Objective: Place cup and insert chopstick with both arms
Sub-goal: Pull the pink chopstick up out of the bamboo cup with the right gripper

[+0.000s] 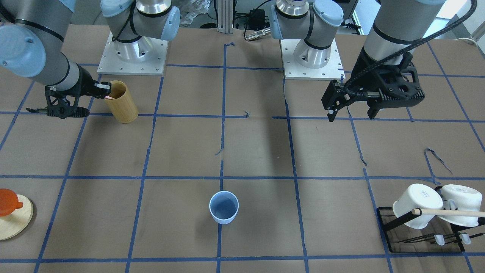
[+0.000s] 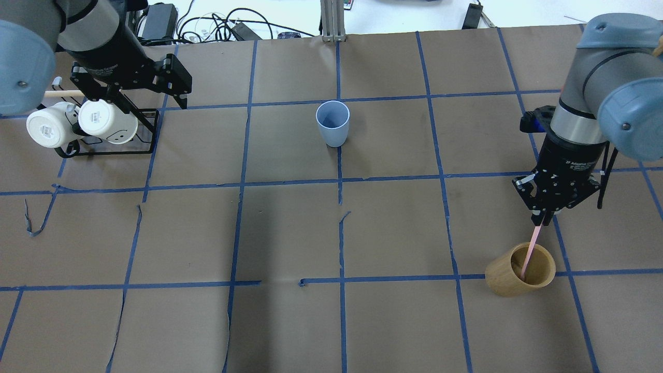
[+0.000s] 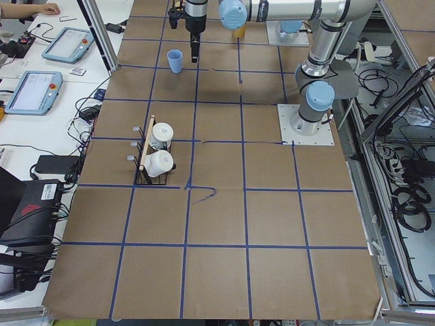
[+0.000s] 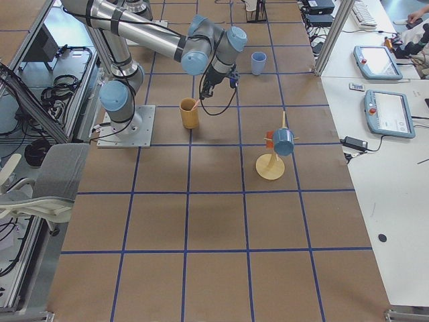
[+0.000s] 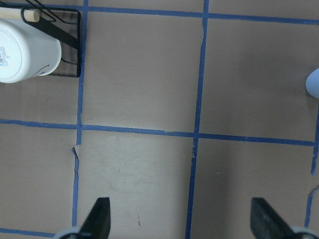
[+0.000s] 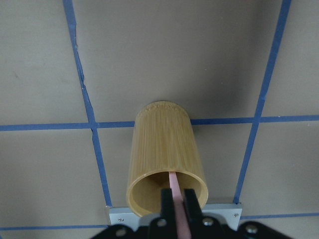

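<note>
The pale-blue cup [image 1: 224, 207] stands upright and alone on a tape line at the far middle of the table [image 2: 332, 123]; its edge shows in the left wrist view [image 5: 313, 83]. My right gripper [image 2: 539, 223] is shut on the thin pink chopstick [image 2: 530, 251]. The stick's lower end is inside the tan bamboo cylinder [image 2: 519, 269]. The right wrist view shows the stick [image 6: 174, 186] between the fingers, over the cylinder's mouth [image 6: 164, 154]. My left gripper [image 2: 147, 90] is open and empty, above the table beside the mug rack, well left of the cup.
A black wire rack [image 2: 103, 150] with two white mugs [image 1: 416, 204] and a light wooden rod [image 1: 451, 213] stands at the far left. A round wooden stand with an orange piece [image 1: 15, 218] and a blue mug [image 4: 281, 142] is at the far right.
</note>
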Tool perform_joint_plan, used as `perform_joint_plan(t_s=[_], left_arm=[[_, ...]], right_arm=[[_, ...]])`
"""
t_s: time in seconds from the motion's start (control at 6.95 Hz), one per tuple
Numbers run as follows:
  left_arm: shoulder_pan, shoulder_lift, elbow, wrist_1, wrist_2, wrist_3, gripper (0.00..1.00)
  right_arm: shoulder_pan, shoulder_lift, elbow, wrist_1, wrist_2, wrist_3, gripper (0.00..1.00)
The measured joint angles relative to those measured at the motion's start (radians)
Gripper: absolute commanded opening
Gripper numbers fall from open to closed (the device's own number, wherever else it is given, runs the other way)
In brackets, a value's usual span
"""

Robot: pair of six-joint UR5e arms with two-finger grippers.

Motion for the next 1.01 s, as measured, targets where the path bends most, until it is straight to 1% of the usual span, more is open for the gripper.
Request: perform_joint_plan(t_s=[0.43,0.58,0.72,0.86,1.01], left_arm=[[-0.002,-0.006,-0.003,0.020,-0.047,-0.004,1.00],[-0.003,-0.004,-0.004,0.025,-0.050,-0.004,1.00],[-0.003,-0.003,-0.004,0.027,-0.051,-0.004,1.00],[-0.001,-0.002,-0.004,0.027,-0.051,-0.001,1.00],[0.004,0.000,-0.002,0.027,-0.051,0.005,1.00]], right_arm=[[0.001,-0.003,-0.118,0.163,0.038,0.000,0.07],[0.001,-0.004,-0.176,0.231,0.038,0.000,0.07],[0.002,-0.004,-0.244,0.292,0.036,0.000,0.04],[0.003,-0.004,-0.307,0.323,0.035,0.000,0.04],[0.006,-0.001,-0.356,0.313,0.039,0.000,0.03]])
